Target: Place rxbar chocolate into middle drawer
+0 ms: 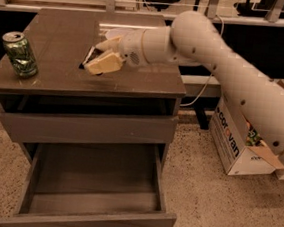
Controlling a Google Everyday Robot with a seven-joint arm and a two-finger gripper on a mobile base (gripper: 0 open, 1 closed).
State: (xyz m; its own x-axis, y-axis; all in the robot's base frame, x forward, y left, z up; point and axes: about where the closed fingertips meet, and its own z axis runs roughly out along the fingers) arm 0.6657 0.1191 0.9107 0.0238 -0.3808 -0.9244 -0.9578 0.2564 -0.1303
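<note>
My gripper is over the middle of the table top, its cream fingers closed on the rxbar chocolate. Only a thin black strip of the bar shows between the fingers, well above the table surface. The middle drawer is pulled open below the table, wide and shallow, and nothing shows inside it. The gripper is above and behind the drawer's opening.
A green drink can stands at the table's left edge. The upper drawer sits partly open under the table top. A white dish lies behind the arm. A cardboard box stands on the floor to the right.
</note>
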